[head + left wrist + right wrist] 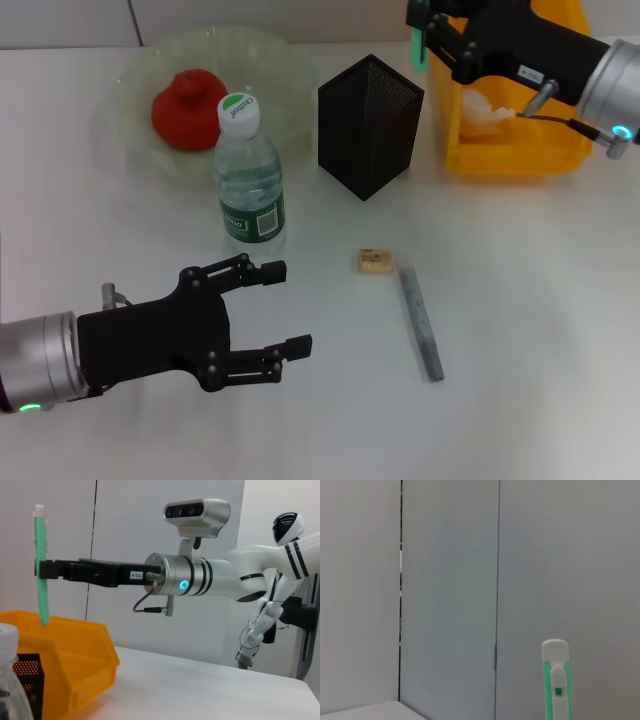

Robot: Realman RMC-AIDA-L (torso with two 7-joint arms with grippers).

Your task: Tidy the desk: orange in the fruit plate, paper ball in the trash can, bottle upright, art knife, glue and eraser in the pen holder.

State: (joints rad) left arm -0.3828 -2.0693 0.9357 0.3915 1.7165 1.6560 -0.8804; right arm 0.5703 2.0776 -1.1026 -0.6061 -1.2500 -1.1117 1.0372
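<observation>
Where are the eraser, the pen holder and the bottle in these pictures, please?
eraser point(375, 262), head view, its top face.
pen holder point(369, 128), head view, its front mesh corner.
bottle point(251, 197), head view, its clear body above the label.

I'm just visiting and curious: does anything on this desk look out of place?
Mostly tidy, but the eraser and a grey stick-like tool lie loose on the table, outside the pen holder. The right end effector holds a green stick upright in the air.
</observation>
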